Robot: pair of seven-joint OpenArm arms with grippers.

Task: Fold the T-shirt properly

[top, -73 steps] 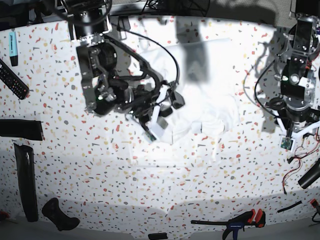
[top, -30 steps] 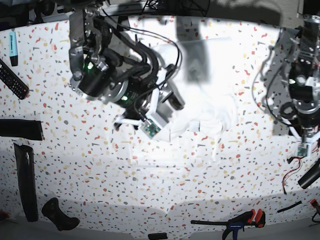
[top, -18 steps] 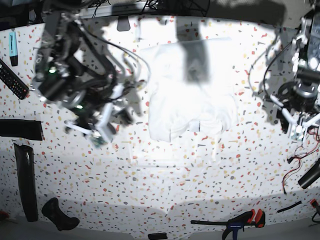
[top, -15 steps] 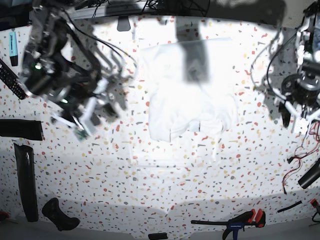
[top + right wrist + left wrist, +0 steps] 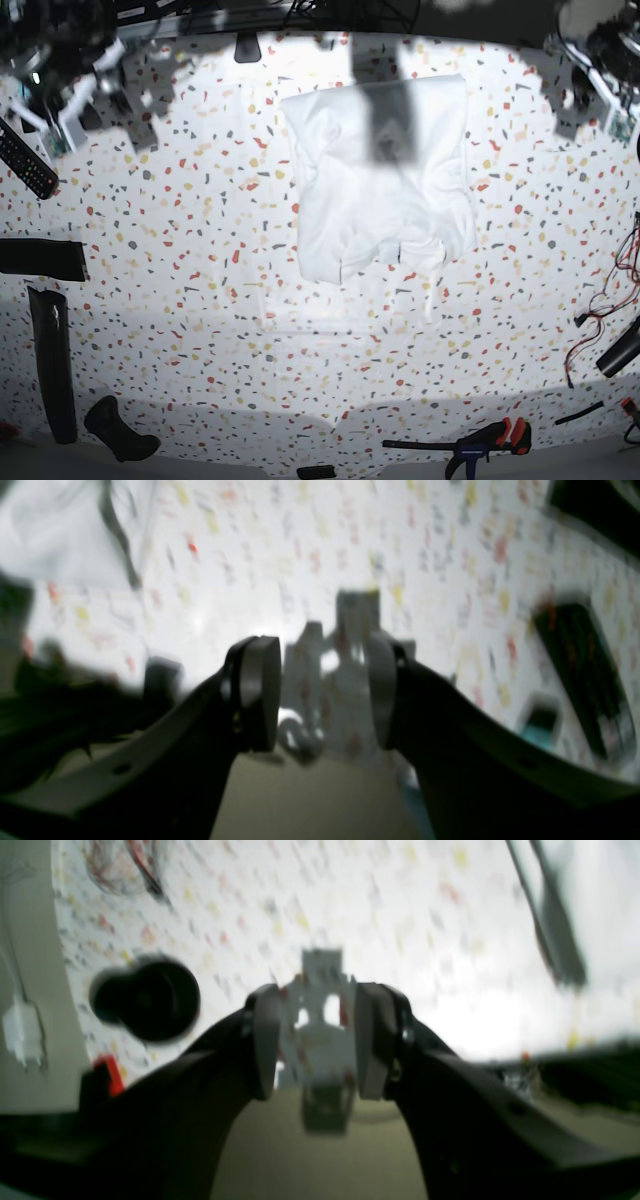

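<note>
The T-shirt lies alone on the speckled counter, towards the far middle of the base view — white, folded into a rough rectangle, its near edge bunched and wrinkled, a dark shadow falling across its upper middle. Nothing touches it. Both arms sit at the far corners, well apart from the cloth: the right pincer belongs to the arm at the top left of the base view, the left pincer to the arm at the top right. Through the right wrist camera, blurred, the two grey pads stand clearly apart with only counter between them — nothing gripped; a dark remote control lies off to one side below. The left wrist camera shows the same: pads parted, empty, over speckled surface, with a round black object beside it that is too blurred to name. Along the near edge of the counter sit a red-and-black clamp and, at the left, some black strips
</note>
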